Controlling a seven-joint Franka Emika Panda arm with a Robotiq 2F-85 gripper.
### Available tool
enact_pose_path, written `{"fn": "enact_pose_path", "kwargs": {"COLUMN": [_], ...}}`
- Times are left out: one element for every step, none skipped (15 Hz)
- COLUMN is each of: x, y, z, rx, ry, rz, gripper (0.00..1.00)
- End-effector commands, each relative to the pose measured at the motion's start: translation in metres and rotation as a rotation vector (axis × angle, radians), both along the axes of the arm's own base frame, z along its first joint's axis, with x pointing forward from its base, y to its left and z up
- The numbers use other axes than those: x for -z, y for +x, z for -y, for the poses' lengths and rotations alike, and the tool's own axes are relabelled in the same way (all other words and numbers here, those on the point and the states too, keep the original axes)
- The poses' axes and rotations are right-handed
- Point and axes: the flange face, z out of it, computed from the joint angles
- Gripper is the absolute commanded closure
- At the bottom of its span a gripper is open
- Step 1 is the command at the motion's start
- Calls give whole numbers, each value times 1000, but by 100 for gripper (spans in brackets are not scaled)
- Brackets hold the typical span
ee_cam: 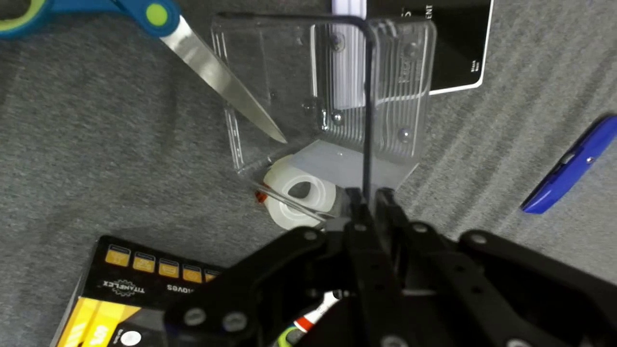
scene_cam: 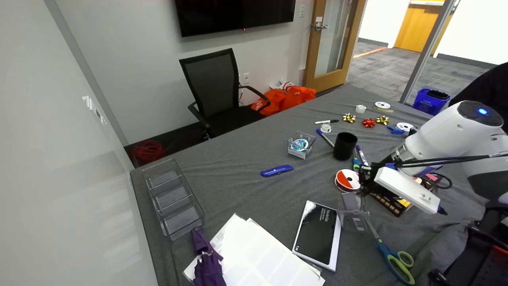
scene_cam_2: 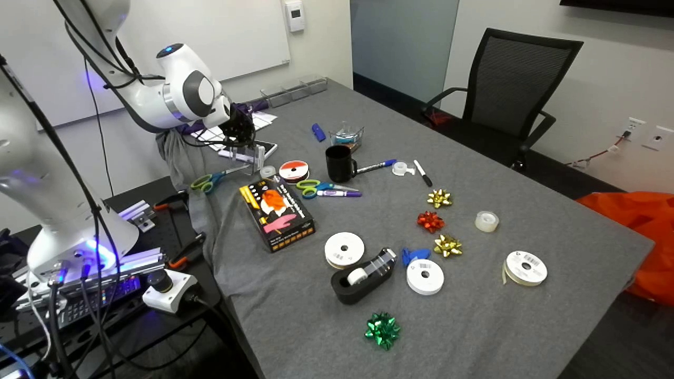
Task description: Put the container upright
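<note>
Wrist view: the claw is closed to a thin gap on one wall of the clear box, presumably to turn it upright. In an exterior view, the clear box is near the black pack; whether it hangs is unclear. In an exterior view, the table is covered in grey; a chair stands beyond.

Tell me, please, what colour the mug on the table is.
The mug is black, and it shows best in an exterior view.
</note>
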Motion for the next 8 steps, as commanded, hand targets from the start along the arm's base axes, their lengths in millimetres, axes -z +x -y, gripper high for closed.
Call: {"fn": "enact_pose_path", "kwargs": {"x": [16,11,8,3,1,-1,-4,-8], "y": [-6,-5,-5,-7,-9,-10,-8,-6], "z": [3,1,-1,-5,-6,-10,-14,-21], "rx": [-15,-14,-11,-5,0,27,50,77], "ry": [8,21,30,43,47,66,82,107], "rz": [-33,-19,-11,-2,2,8,18,18], "gripper": [99,98,98,98,100,99,99,99]}}
